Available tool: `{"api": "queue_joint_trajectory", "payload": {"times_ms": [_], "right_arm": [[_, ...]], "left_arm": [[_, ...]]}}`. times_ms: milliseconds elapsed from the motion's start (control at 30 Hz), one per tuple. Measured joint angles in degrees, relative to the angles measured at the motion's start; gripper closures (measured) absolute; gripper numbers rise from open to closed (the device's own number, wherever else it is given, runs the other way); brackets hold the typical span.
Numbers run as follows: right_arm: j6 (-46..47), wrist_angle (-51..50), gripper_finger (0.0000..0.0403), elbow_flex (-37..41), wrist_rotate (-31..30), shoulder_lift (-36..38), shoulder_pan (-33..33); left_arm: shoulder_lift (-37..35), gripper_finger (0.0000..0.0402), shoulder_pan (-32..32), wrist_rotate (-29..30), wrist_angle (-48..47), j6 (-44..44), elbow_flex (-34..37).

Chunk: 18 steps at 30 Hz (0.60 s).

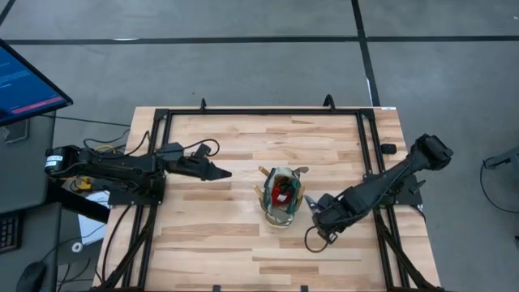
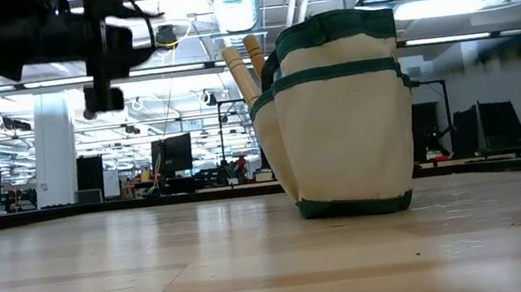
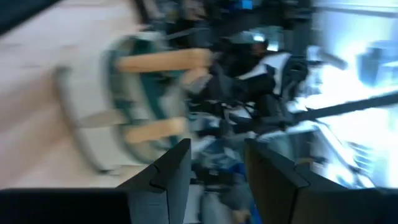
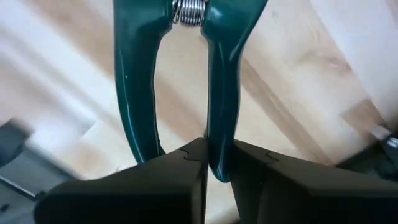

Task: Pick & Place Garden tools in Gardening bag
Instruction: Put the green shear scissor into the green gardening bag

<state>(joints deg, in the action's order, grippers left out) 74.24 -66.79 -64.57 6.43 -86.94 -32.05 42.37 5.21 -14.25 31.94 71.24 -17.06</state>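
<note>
The gardening bag stands upright on its base at the table's middle, tan with green trim. Two pale wooden tool handles stick out of its top, and a red object lies inside. My right gripper is just right of the bag, pointing down, shut on the dark green pruning shears. My left gripper hangs level to the left of the bag, pointing at it. It is open with nothing between its fingers. My right gripper pinches one of the shears' two handles between its two fingers, near that handle's free end. The fingers come from above, pointing down. The other handle runs free beside one finger. The spring end points away from the fingers, over the wood.
Black frame rails run along the table's far, left and right sides. A small black object lies near the far right rail. A dark cable loop hangs by my right gripper. Bare wood lies toward the near edge.
</note>
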Motion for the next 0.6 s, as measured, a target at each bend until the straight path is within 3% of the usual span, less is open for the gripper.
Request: {"api": "queue_joint_trajectory", "payload": {"times_ms": [133, 300, 600], "right_arm": [[-0.19, -7.51, 0.0371, -11.73, -0.46, 0.02, -1.34], [3.72, -7.04, 0.0371, -24.53, 4.12, -0.57, -3.55], [23.36, 4.56, 0.0371, -28.88, 20.11, -0.63, -6.17]], "left_arm": [[0.00, 0.0256, -0.02, -2.44, 9.37, 2.80, 0.00], [-0.02, 0.0256, -0.02, -2.48, 14.60, 3.22, 0.00], [0.00, 0.0256, 0.00, -2.50, 14.49, 3.19, 0.00]]}}
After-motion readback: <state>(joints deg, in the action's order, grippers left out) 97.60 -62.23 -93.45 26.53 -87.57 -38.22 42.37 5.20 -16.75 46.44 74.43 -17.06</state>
